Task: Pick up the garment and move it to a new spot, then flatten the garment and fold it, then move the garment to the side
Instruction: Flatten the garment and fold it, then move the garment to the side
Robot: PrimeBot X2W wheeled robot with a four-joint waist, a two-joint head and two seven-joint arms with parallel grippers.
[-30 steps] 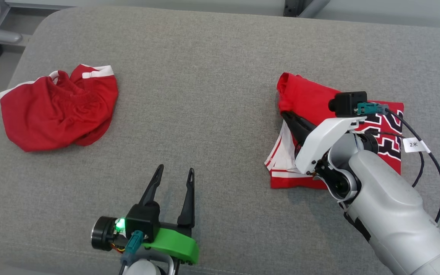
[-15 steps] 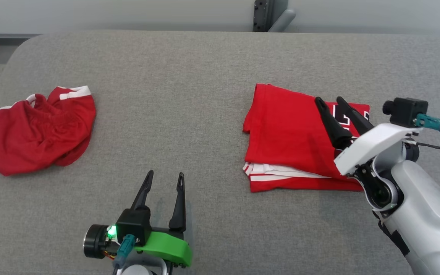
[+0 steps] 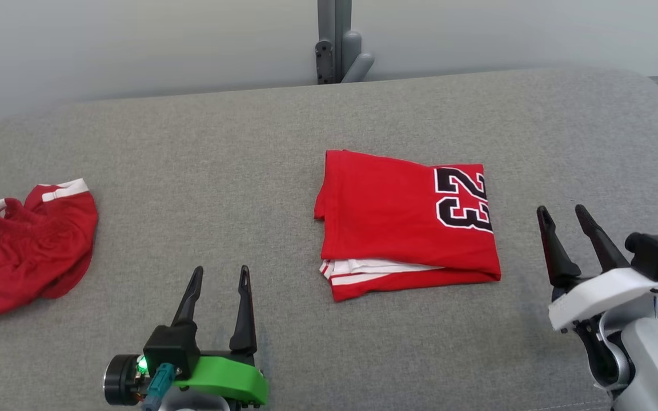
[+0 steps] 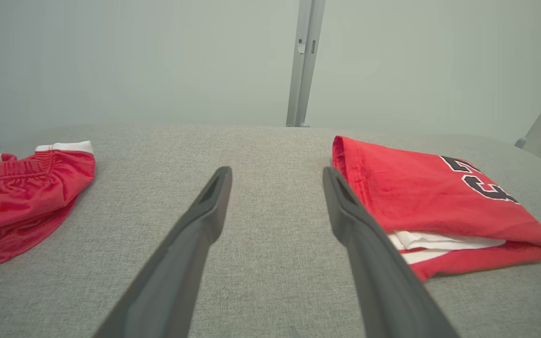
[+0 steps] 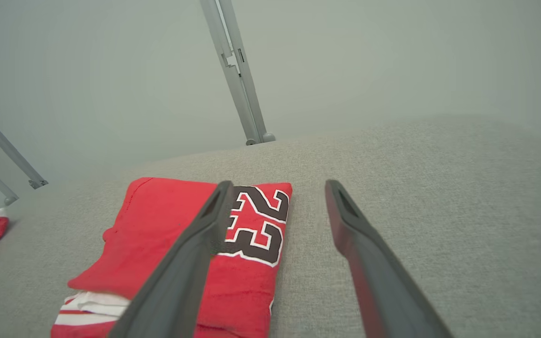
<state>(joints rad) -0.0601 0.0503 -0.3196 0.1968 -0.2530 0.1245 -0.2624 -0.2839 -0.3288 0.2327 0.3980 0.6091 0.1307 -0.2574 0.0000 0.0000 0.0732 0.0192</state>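
The garment (image 3: 403, 220) is a red jersey with a black "23", folded into a flat rectangle right of centre on the grey cushion; white trim shows at its near edge. It also appears in the left wrist view (image 4: 430, 202) and the right wrist view (image 5: 181, 244). My right gripper (image 3: 563, 212) stands open just right of the garment, apart from it, holding nothing. Down at the lower left, my left gripper (image 3: 219, 274) is open and empty over bare cushion, left of the garment.
Crumpled red shorts with white trim (image 3: 23, 248) lie at the cushion's far left edge. A grey metal post (image 3: 334, 43) rises behind the cushion (image 3: 192, 171) against a pale wall. Bare cushion stretches between the shorts and the folded garment.
My right gripper opened, let go of the garment and drew back to its right. The head camera also shifted, so the whole scene sits further left and lower.
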